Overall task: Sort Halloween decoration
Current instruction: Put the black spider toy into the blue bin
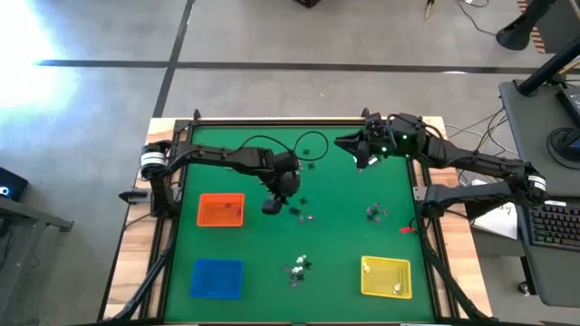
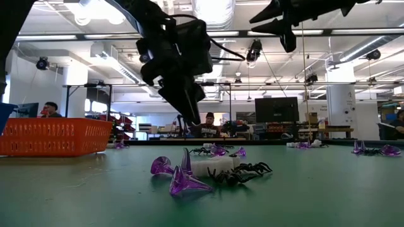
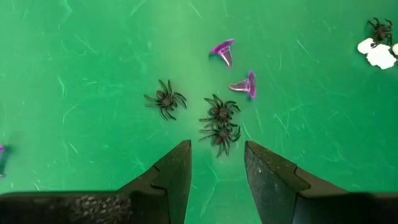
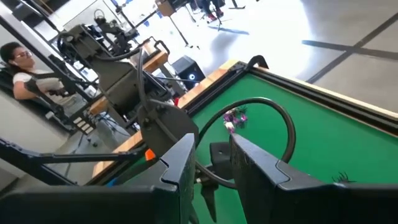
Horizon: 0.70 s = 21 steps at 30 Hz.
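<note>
The green felt table (image 1: 272,272) is seen whole from straight overhead. A level, tabletop-height look toward the room is given by the low view, very close to purple plastic trinkets (image 2: 180,176). The left wrist view is aimed down at the small black plastic spiders (image 3: 219,121); the right wrist view is tilted across the table.

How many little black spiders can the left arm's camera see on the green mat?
4. One small black plastic spider sits alone, two more touch just ahead of the left hand, and a fourth lies by the white trinkets. Others may be out of view.
</note>
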### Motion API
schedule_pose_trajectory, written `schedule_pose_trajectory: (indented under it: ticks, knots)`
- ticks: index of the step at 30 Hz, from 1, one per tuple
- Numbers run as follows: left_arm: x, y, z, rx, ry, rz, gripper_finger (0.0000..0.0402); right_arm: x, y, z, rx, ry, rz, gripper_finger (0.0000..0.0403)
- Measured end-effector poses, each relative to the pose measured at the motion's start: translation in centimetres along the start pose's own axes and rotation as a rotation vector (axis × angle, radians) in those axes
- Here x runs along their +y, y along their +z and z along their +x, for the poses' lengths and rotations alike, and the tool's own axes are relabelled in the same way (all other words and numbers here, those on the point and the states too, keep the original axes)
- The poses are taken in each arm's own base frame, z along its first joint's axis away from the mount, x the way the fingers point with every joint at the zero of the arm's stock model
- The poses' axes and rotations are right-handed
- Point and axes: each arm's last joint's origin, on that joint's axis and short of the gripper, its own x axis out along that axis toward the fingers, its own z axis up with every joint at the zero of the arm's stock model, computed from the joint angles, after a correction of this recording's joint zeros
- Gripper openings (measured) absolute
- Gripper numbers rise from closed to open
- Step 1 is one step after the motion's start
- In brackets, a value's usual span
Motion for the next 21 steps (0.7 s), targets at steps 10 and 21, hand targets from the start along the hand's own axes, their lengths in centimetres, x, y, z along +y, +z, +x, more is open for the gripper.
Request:
schedule_pose_trajectory:
  ticks: [10, 21]
  knots:
    - [-0.1, -2.1, 2.0, -0.040, 0.015, -0.067, 0.0130, 0.0, 0.0, 0.1, 0.002, -0.001, 0.050, 0.0093]
    - [-0.1, -2.6, 4.3, 0.010, -0.010, -0.105, 0.0130, 0.2, -0.2, 0.1, 0.011, 0.007, 0.055, 0.0093]
